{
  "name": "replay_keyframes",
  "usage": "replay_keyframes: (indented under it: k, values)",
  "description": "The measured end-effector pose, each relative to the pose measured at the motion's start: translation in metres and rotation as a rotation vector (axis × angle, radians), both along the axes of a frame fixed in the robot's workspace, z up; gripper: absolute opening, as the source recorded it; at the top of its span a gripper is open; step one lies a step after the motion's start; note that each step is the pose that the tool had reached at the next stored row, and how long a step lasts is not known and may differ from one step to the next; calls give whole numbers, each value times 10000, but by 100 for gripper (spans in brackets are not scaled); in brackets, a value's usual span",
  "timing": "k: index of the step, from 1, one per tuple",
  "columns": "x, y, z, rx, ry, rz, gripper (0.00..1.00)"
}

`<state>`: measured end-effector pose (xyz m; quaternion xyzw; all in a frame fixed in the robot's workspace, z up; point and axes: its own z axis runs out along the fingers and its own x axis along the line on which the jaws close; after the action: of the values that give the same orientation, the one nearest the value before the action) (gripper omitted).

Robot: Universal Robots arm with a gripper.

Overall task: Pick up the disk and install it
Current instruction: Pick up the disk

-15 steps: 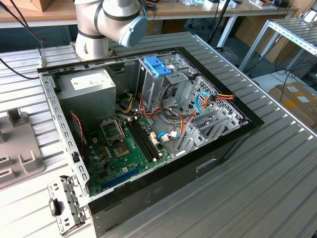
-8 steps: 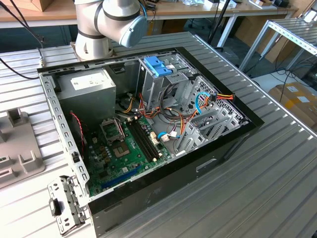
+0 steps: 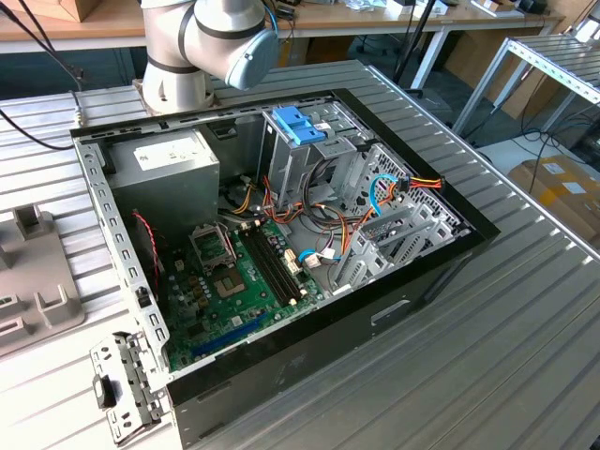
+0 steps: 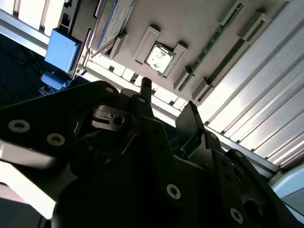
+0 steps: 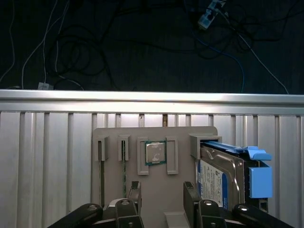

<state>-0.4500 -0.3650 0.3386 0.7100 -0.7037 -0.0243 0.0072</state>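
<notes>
I'm seeing the gripper (image 5: 162, 202) hanging open and empty over the grey holder tray (image 5: 180, 135), fingers apart with nothing between them. The disk (image 5: 223, 178) is sitting on edge in the tray's end slot, blue rails on it, label facing the rest of the tray. It is untouched, not picked yet.

Risks, as I'm judging them:
- The gripper is lining up nearer the processor chip (image 5: 155, 153) than the disk. Closing from here would be grabbing air or hitting the chip.
- One finger is hovering just beside the disk's labelled face. Coming down off-centre could be pushing the disk sideways or jamming it in its slot.
- Gripping on the blue plastic rails instead of the metal body could be letting it slip or flex.

Around it: two memory sticks (image 5: 102, 175) are standing in narrow slots on the tray's far side, well apart from the disk. The tray is lying on the slatted table (image 5: 47, 166) close to its edge.

In the exterior view the computer case (image 3: 412, 291) is lying open. A blue bracket (image 3: 298, 125) is sitting at the top of the drive cage, with the power supply (image 3: 169, 161) beside it and loose cables (image 3: 328, 220) crowding around the cage. Those cables could be snagging the disk on the way in.
</notes>
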Motion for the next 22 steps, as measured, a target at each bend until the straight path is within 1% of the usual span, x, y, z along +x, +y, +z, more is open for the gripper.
replay_keyframes:
  k: [2,3,5,6,16,19,22]
  values:
    - [0,0,24,1,-1,-1,48]
    - [0,0,53,0,-1,0,48]
    - [0,0,88,1,-1,0,48]
    - [0,0,120,2,-1,0,48]
    - [0,5,127,3,1,1,48]
    - [0,34,126,3,-1,0,48]
    - [0,75,126,3,-1,0,48]
